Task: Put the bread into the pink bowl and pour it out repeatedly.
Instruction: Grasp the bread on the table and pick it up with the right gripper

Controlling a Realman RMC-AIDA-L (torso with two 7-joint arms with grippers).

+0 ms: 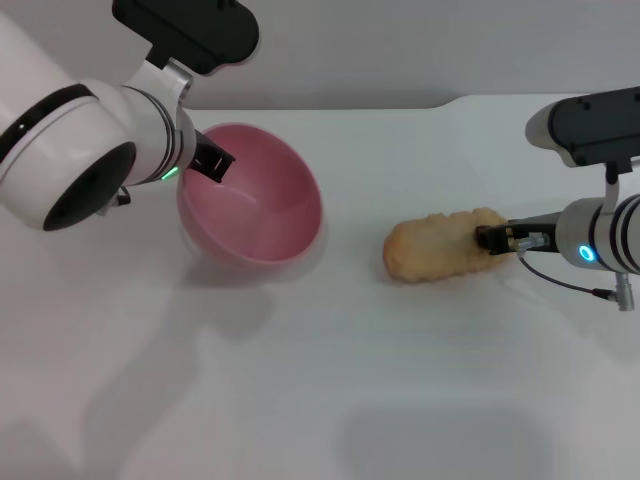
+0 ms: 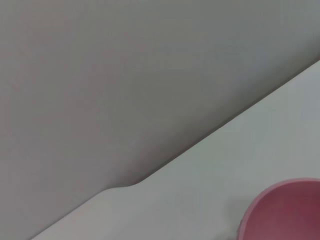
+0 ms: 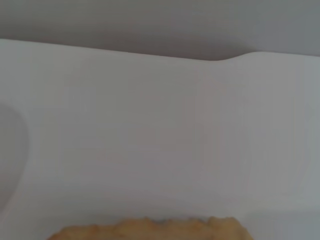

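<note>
The pink bowl [image 1: 258, 212] is tipped on its side at the left of the white table, its opening facing the middle, and it holds nothing. My left gripper [image 1: 212, 162] is shut on the bowl's left rim. The left wrist view catches only an edge of the bowl [image 2: 285, 210]. The bread [image 1: 438, 248] lies on the table to the bowl's right, its plain tan side up. My right gripper [image 1: 492, 238] is closing on the loaf's right end. A strip of the bread [image 3: 150, 230] shows in the right wrist view.
The white table [image 1: 350, 390] runs toward me from the bowl and the bread. Its far edge [image 1: 400, 104] has a small step near the right, with a grey wall behind it.
</note>
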